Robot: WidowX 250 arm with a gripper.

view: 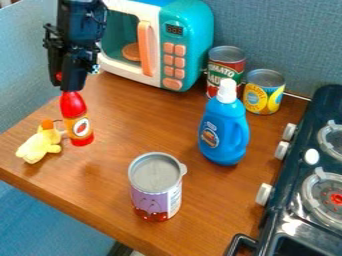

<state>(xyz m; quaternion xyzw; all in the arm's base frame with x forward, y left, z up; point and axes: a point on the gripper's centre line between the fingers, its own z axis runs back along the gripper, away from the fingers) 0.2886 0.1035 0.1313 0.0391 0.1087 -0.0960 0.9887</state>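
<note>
At the upper left the black gripper (69,80) hangs directly above a red squeeze bottle (79,122), its lower end close to the bottle's top. Whether they touch cannot be made out. The bottle stands upright on the wooden table, with an orange label low on its side. Just left of it lies a small yellow plush toy (40,143) with an orange part on top.
A teal and white toy microwave (186,45) stands at the back. Right of it are a tomato can (226,67) and a yellow can (263,95), with a blue detergent bottle (224,131) before them. A purple can (157,195) stands near the front; a dark stove (294,187) borders the right.
</note>
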